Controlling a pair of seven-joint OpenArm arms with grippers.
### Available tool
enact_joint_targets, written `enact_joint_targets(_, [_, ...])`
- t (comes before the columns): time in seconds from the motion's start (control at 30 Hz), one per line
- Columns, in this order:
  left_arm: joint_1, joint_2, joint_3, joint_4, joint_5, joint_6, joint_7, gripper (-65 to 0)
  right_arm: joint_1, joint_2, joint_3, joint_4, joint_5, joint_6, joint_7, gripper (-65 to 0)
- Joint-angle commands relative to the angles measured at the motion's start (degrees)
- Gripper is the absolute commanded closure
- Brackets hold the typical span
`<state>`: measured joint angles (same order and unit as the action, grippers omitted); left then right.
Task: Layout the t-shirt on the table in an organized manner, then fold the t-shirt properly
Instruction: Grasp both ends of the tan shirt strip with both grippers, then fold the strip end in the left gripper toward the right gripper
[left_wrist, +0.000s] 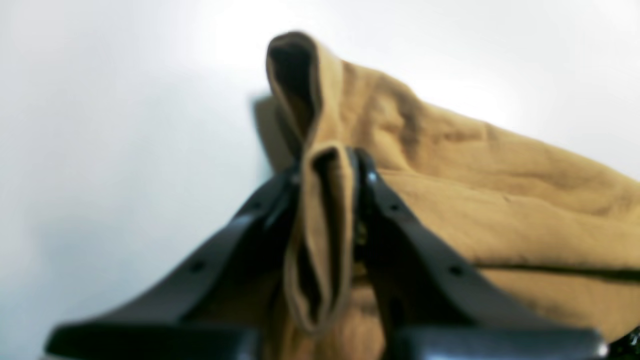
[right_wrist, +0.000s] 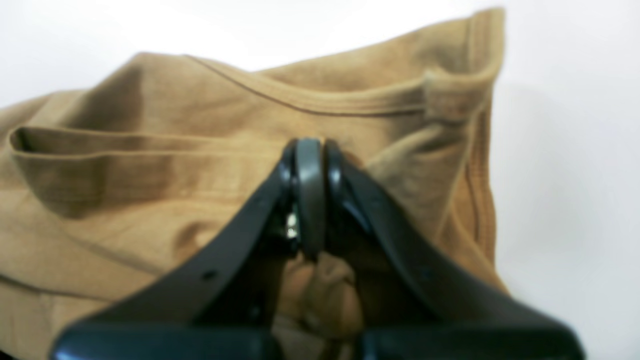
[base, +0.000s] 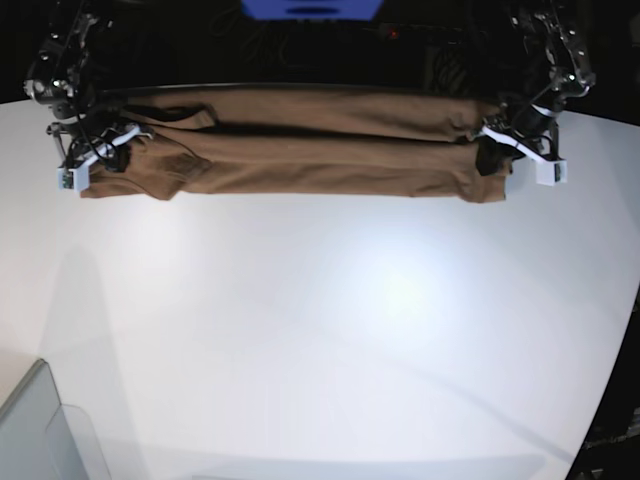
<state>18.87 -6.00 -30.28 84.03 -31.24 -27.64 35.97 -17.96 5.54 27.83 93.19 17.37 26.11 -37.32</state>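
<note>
T-shirt (left_wrist: 450, 190) cloth filled the left wrist view: a doubled fold of hem stood pinched between the left gripper (left_wrist: 327, 165) fingers (left_wrist: 385, 200), which were clamped on it, with more tan fabric spreading away to the right of the fingers and the white tabletop (left_wrist: 100, 125) bare on their other side. The view was blurred, so finer detail of the seam could not be read.

From the right wrist view, the right gripper (right_wrist: 310, 165) had its fingers (right_wrist: 240, 235) pressed together; a bunched wad of the t-shirt (right_wrist: 150, 175) showed just behind the tips, so I judged them clamped on cloth. A ribbed band, probably the collar or a sleeve edge, ran across the fabric beyond the fingers.

From the base view, the t-shirt (base: 300, 150) lay as a long, narrow, rumpled band along the far edge of the tabletop (base: 320, 330), stretched between the two arms. The right gripper (base: 100, 150) held one end of the t-shirt, the left gripper (base: 505, 140) the other; most of the tabletop lay nearer the camera than the shirt.

The cloth looked light, soft and limp, sagging into lengthwise creases between the holds. It would likely drape and bunch unless kept taut, so hems, shoulder seams and corners, where layers double up, seemed the surest places to take hold.
</note>
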Motion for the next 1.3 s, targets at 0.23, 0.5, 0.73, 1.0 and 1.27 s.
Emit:
enact_joint_targets(0.23, [-1.60, -1.69, -4.13, 1.55, 3.24, 0.78, 4.69, 0.0, 0.07, -0.05, -3.97, 0.66, 0.26, 0.22, -0.35, 0.0])
enact_joint_targets(0.5, [-3.80, -5.12, -9.15, 1.64, 2.89, 0.87, 4.69, 0.0, 3.58, -4.79, -5.02, 0.75, 0.26, 0.22, -0.35, 0.0])
enact_joint_targets(0.73, [-5.20, -6.88, -11.87, 1.64, 2.80, 0.87, 4.69, 0.0, 5.96, -8.40, -5.02, 0.66, 0.26, 0.22, -0.44, 0.0])
enact_joint_targets(1.0, [-1.60, -2.84, -11.70, 12.54, 2.89, 0.87, 4.69, 0.0, 5.96, -8.93, -9.33, 0.48, 0.26, 0.22, -0.44, 0.0])
enact_joint_targets(1.27, [5.61, 6.31, -2.29, 30.04, 3.33, 1.48, 4.78, 0.0, 5.87, -9.10, -11.18, 0.48, 0.26, 0.22, -0.44, 0.0])
